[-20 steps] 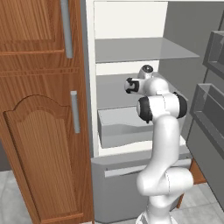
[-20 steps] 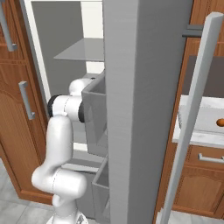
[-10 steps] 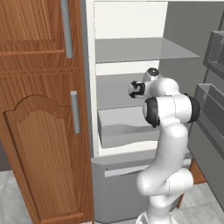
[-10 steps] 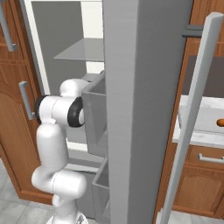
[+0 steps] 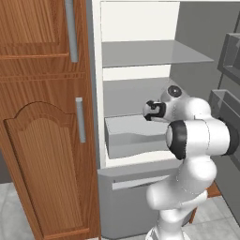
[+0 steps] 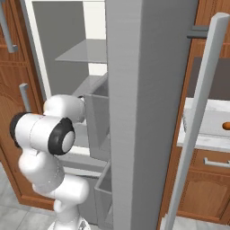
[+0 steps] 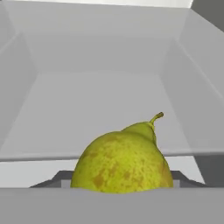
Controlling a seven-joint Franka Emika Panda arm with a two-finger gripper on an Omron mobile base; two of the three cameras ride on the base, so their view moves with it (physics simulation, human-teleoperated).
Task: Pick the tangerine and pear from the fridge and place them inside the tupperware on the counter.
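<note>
Hand view: pear sitting low and centred, right at the jaws.
Tall white and grey fridge (image 5: 140, 93) is standing open, its grey drawer (image 5: 136, 136) lying under the gripper (image 5: 151, 110); the small yellow-green speckled pear (image 7: 121, 162) is pressing close against the jaws, stem pointing up and away, jaws apparently clamping on it.

Brown wooden cabinet doors (image 5: 44, 140) left of white appliance, arched panel below, grey vertical metal handles (image 5: 80, 120). Light grey tiled floor (image 5: 14, 213). Dark grey fridge door bins (image 5: 232, 108) at right edge.
</note>
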